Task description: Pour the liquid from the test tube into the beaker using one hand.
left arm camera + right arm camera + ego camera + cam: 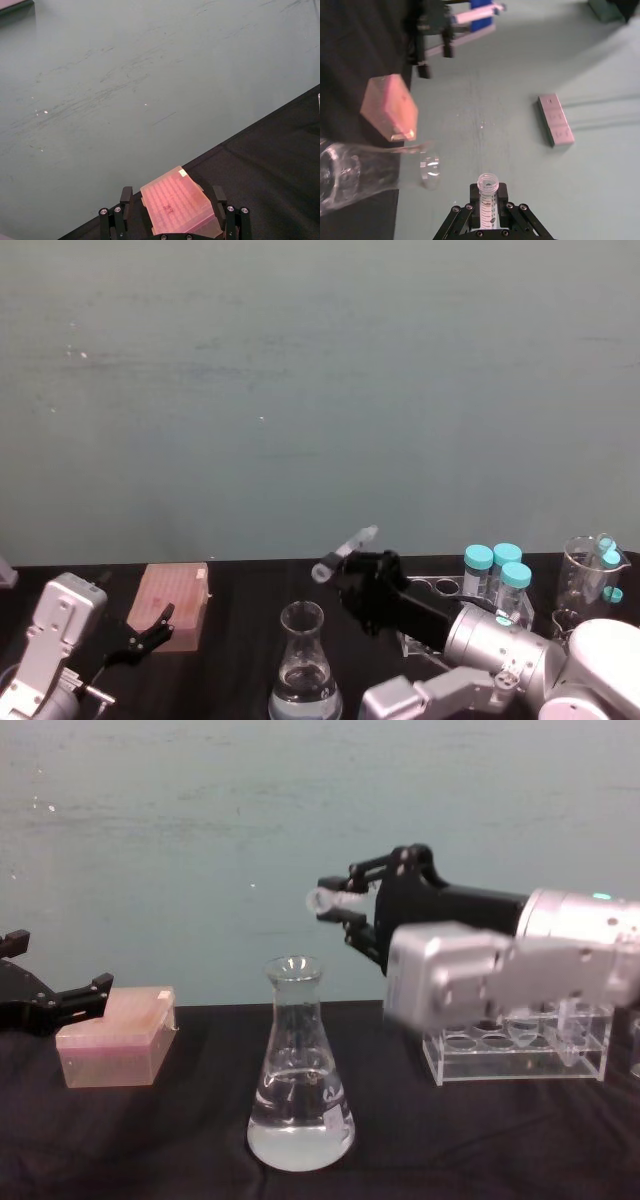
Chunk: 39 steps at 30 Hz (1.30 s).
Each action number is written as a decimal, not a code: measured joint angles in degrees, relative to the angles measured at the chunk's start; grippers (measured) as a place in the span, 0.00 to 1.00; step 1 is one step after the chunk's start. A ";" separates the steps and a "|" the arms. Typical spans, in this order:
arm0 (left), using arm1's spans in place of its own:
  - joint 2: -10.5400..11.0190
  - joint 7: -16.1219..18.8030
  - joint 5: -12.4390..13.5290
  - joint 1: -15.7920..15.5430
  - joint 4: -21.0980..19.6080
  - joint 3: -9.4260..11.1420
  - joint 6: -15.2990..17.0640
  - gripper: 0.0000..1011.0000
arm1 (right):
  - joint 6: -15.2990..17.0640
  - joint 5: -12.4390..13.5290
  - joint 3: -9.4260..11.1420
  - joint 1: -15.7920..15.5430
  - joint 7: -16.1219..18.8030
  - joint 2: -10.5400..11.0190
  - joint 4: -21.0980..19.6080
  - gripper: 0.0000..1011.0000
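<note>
Nearest, in the chest view: beaker (pixel 299 1072) on the black table (pixel 150 1140), wide base down, part full of clear liquid (pixel 300 1125), small white label low on the glass, nothing readable. Above and just right of its mouth: test tube (pixel 335 899), pinched in the right gripper (pixel 350 905), lying near level with its open rim toward the beaker, likely so a further tilt sends liquid into the neck; not yet over the mouth. Printed scale lines along the tube in the right wrist view, no legible figures. Right of it: clear rack (pixel 515 1050), teal-capped tubes (pixel 497 570). Far left: left gripper (pixel 148 632), parked, fingers spread, empty, beside the pink box (pixel 115 1035).
</note>
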 joint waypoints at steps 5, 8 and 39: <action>0.00 0.00 0.00 0.00 0.00 0.00 0.00 0.99 | 0.06 13.41 5.48 -2.76 6.35 -1.19 -2.25 0.19; 0.00 0.00 0.00 0.00 0.00 0.00 0.00 0.99 | 1.46 23.51 9.16 -4.56 10.79 -2.27 -3.71 0.19; 0.00 0.00 0.00 0.00 0.00 0.00 0.00 0.99 | 23.63 56.44 28.02 -16.56 22.26 -9.00 -10.55 0.19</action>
